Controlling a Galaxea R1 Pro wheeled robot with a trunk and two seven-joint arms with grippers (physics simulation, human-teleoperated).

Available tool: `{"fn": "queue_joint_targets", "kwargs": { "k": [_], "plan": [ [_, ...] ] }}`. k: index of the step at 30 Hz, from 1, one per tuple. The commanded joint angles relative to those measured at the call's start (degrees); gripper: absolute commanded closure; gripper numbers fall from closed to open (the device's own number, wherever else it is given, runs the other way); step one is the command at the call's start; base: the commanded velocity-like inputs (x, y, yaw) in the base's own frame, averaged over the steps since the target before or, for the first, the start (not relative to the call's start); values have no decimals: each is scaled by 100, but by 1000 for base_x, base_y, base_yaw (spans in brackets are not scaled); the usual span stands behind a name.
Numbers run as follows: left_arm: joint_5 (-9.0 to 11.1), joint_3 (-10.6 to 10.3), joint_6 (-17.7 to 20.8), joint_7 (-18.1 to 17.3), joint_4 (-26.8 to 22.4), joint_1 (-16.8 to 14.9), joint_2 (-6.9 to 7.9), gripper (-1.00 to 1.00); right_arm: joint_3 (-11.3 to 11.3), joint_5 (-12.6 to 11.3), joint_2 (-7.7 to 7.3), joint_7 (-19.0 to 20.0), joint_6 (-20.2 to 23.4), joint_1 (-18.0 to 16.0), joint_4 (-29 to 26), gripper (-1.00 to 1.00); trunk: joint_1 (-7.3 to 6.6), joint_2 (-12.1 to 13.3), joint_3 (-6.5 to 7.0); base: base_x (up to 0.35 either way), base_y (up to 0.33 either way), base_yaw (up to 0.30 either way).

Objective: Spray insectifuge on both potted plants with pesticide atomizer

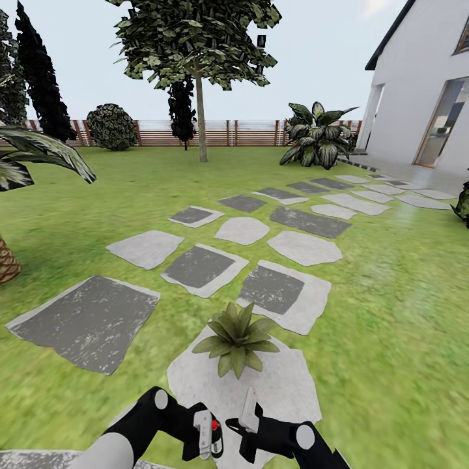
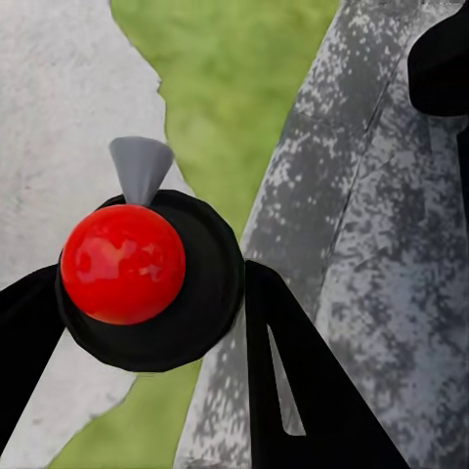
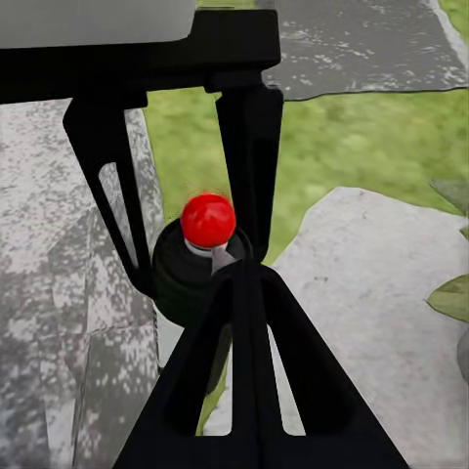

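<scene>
My left gripper [image 1: 210, 440] is shut on the pesticide atomizer [image 1: 214, 426], a small dark bottle with a red ball top, low in the head view. The left wrist view looks down on the atomizer [image 2: 147, 278], its grey nozzle pointing away and the black fingers [image 2: 293, 381] pressed to its sides. My right gripper [image 1: 249, 405] is shut, its tips [image 3: 244, 274] close beside the atomizer [image 3: 207, 230]. A potted plant [image 1: 237, 335], a low green rosette, stands on a pale stepping stone [image 1: 286, 384] just beyond both grippers.
Grey stepping stones [image 1: 198, 267] lead across the lawn toward the white house [image 1: 423, 98] at the right. A scaly palm trunk [image 1: 6, 260] stands at the left edge. A tree [image 1: 200, 98], a broad-leaved bush [image 1: 319, 133] and the wooden fence [image 1: 247, 133] lie far off.
</scene>
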Motion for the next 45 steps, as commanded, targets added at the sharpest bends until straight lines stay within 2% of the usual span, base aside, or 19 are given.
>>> {"fn": "queue_joint_targets", "kwargs": {
  "k": [1,8,15,45],
  "plan": [
    [-40,36,-21,-23,-6,-3,-16,100,-7,48,2,2,-29,-2,-6,100,-1,-2,-5,0,0,0],
    [-18,34,-34,-23,-6,-3,-77,100,-7,49,0,2,-29,-2,-4,100,-1,-2,-5,0,0,0],
    [-6,34,-244,-23,-5,-12,-98,100,-7,50,2,2,-29,-2,-2,100,-1,-2,-5,0,0,0],
    [-4,36,-267,-30,-6,-29,-171,100,-7,49,-5,3,-29,-2,-6,100,-1,-2,-5,0,0,0]
  ]
}}
